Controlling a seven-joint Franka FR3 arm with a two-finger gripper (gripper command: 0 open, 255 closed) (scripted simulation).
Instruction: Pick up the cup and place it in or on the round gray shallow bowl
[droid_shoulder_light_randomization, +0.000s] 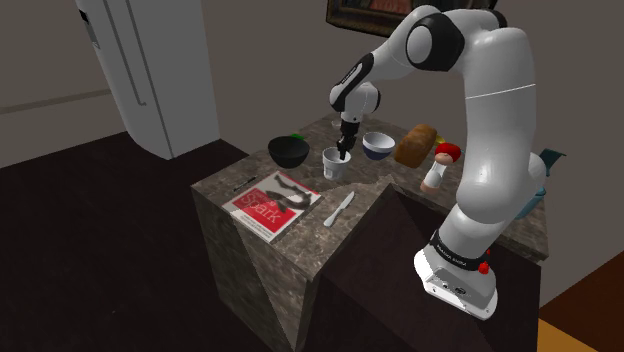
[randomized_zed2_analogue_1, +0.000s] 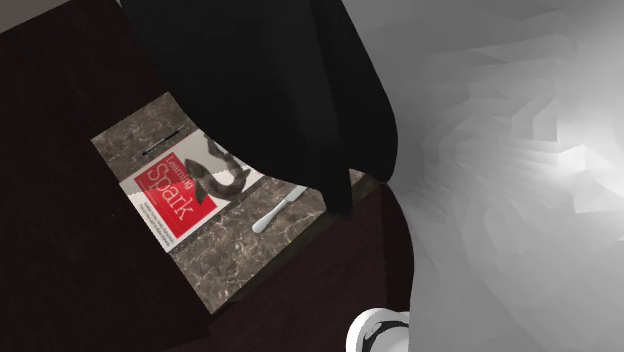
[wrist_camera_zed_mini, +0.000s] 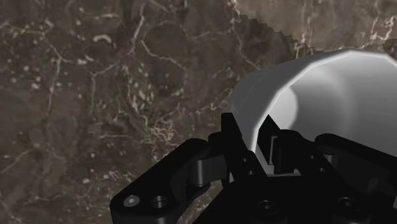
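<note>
A red-and-white "Spark" magazine (droid_shoulder_light_randomization: 272, 203) is laid flat on the dark marbled surface (droid_shoulder_light_randomization: 372, 178), well apart from the gripper (droid_shoulder_light_randomization: 343, 156), toward the shoulder view's lower left. A pale knife (droid_shoulder_light_randomization: 338, 208) is set just beside the magazine. A brown loaf (droid_shoulder_light_randomization: 414, 145) is placed near the gripper, on the shoulder view's right. A white refrigerator (droid_shoulder_light_randomization: 150, 70) is seen far behind.

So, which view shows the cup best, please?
The shoulder view: it has the whole cup, the gripper at its rim. The wrist view has that rim close up; the second exterior view faces the magazine.
</note>
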